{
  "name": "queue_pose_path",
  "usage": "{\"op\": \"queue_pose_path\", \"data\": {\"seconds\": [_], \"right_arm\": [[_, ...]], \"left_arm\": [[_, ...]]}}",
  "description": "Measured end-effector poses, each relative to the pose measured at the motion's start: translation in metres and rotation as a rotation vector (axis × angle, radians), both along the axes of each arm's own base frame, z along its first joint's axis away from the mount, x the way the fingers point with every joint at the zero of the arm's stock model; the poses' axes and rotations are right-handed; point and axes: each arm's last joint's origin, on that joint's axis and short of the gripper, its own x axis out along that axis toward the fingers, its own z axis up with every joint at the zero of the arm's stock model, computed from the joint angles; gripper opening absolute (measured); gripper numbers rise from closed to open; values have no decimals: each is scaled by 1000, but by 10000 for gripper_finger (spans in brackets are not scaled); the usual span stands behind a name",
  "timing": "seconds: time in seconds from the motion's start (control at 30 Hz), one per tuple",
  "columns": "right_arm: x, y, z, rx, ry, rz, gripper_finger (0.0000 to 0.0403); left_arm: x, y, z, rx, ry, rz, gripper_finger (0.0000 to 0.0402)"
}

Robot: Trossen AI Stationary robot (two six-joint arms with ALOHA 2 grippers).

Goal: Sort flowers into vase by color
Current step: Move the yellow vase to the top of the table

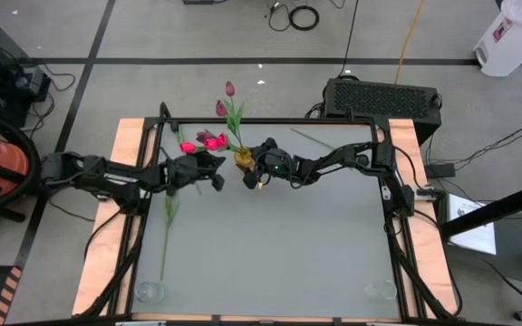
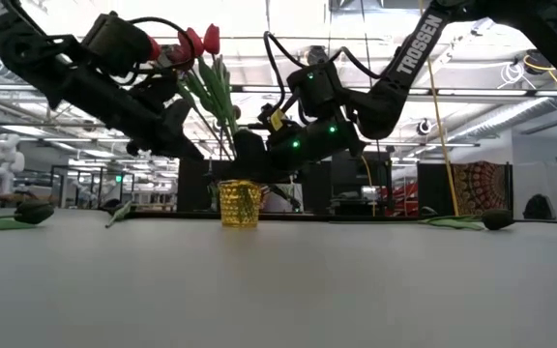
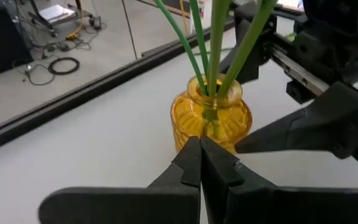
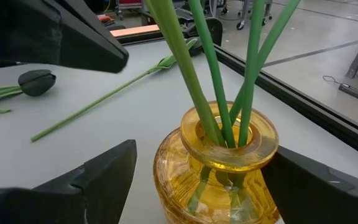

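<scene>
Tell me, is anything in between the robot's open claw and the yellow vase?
Nothing visible is in the way. The right gripper is open, with one finger on each side of the yellow vase, and only bare table shows in the gaps. The left gripper is shut, close beside the vase.

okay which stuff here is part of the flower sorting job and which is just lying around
Job: yellow vase holding tulips; dark-headed tulip lying on the table; left gripper, shut; right gripper, open around the vase.

Lying about: cable coil; black box.
</scene>
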Motion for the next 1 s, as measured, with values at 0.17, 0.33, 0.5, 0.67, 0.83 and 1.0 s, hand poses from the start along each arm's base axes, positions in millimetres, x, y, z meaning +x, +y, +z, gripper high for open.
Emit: {"op": "queue_pose_path", "data": {"seconds": [0.17,0.33,0.5,0.67,0.83,1.0], "right_arm": [[0,0,0,0,-1,0,327],[0,0,0,-1,-1,0,327],[0,0,0,-1,-1,0,327],[0,0,0,-1,-1,0,327],[0,0,0,-1,-1,0,327],[0,0,0,-1,-2,0,327]], "left_arm": [[7,7,-11,-24,-12,-19,0],[18,12,-20,-30,-74,-61,0],[23,16,-24,-27,-76,-60,0],[27,22,-24,8,-50,-72,0],[27,30,-26,3,-37,-46,0],[25,33,-27,-3,-37,-46,0]]}}
